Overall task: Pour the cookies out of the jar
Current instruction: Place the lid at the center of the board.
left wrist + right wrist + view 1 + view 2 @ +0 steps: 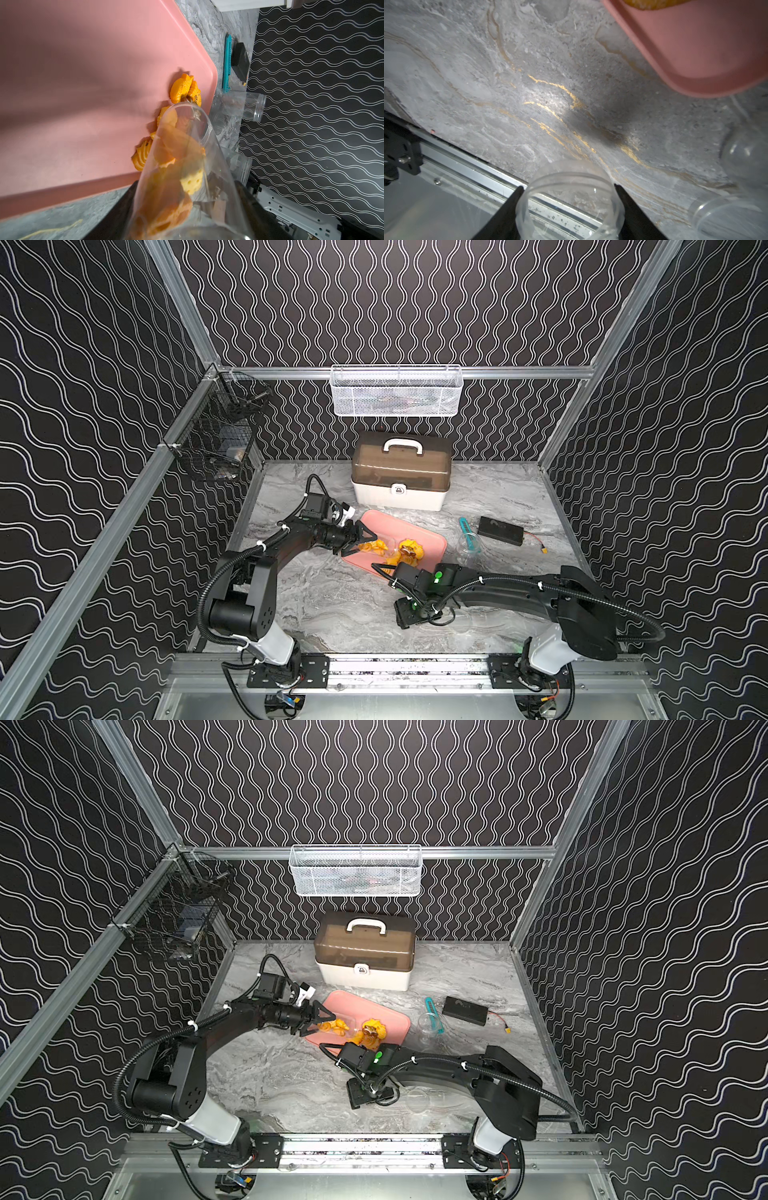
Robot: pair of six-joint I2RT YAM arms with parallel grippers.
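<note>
Grey marbled surface (324, 614) lies between black walls with white wavy lines, framed in aluminium. A black wire basket (216, 439) hangs on the left wall. The left end effector (360, 544) is clamped on a clear jar (187, 158), tipped with its mouth over a pink tray (399, 522). Some cookies (409, 552) lie heaped on the tray, others inside the jar. Behind stands a box (401, 485) under a white mesh basket (395, 391). The right end effector (566, 186) grips a clear lid (571, 207) near the front rail; its wrist hides the tray's near edge. Right of the tray are an empty jar (467, 547), a teal strip (464, 526) and a black pack (500, 531).
</note>
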